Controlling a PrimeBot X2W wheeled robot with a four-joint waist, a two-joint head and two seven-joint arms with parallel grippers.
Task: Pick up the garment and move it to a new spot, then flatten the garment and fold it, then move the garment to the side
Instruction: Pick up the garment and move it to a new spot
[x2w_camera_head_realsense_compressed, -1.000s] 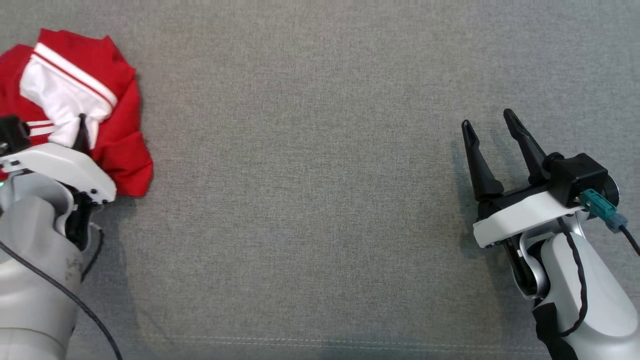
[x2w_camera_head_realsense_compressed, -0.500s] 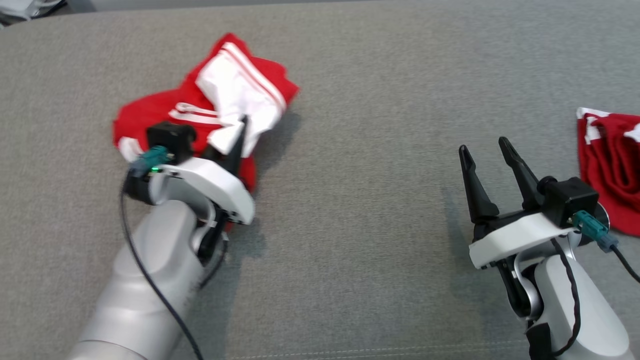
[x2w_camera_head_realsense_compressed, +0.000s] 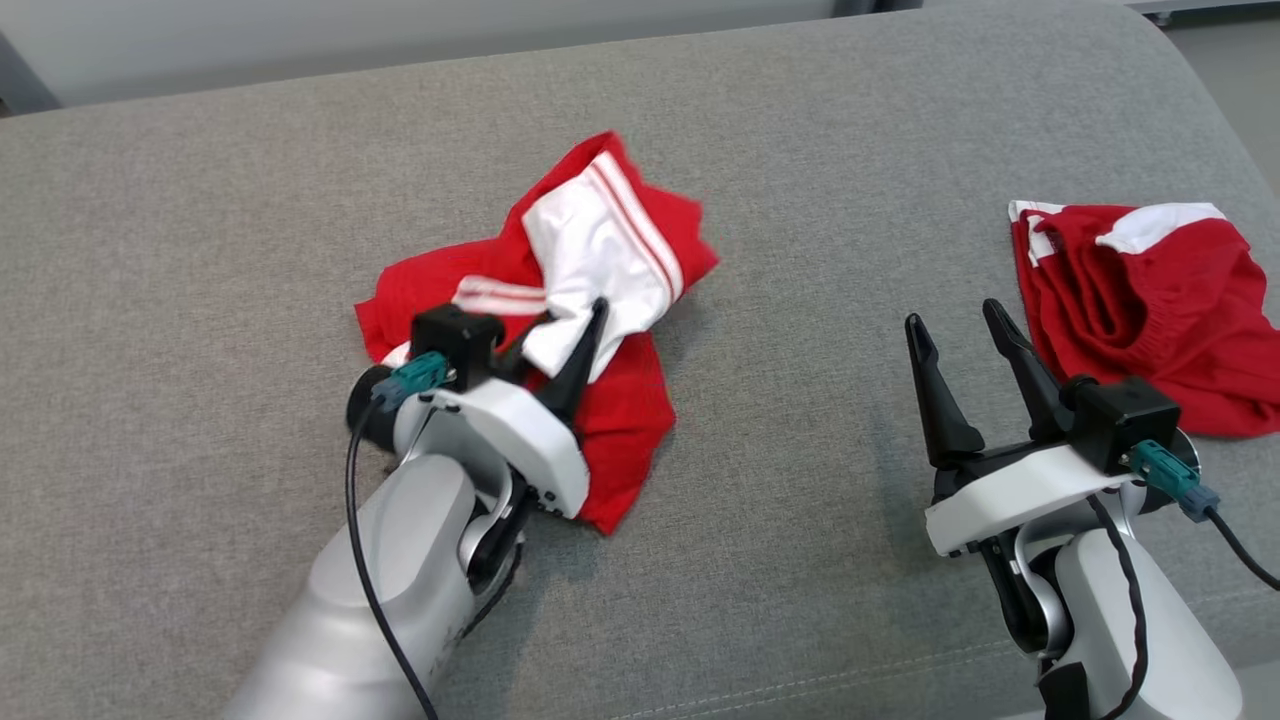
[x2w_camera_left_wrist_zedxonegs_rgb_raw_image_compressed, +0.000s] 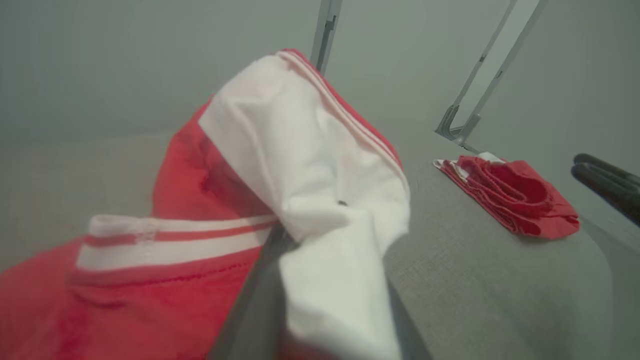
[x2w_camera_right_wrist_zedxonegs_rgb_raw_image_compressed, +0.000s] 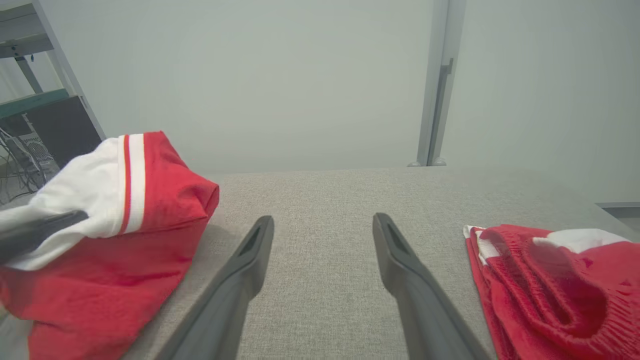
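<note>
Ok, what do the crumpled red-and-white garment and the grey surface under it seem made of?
Garment: thin matte jersey-like knit, probably synthetic; it crumples in soft folds. Grey surface: coarse woven upholstery cloth, matte; the weave and a stitched seam show.

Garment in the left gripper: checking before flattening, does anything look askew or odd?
The red and white garment is bunched in a heap on the cushion, its white panel twisted up where the left gripper pinches it. No damage shows. A second red garment lies rumpled at the right.
</note>
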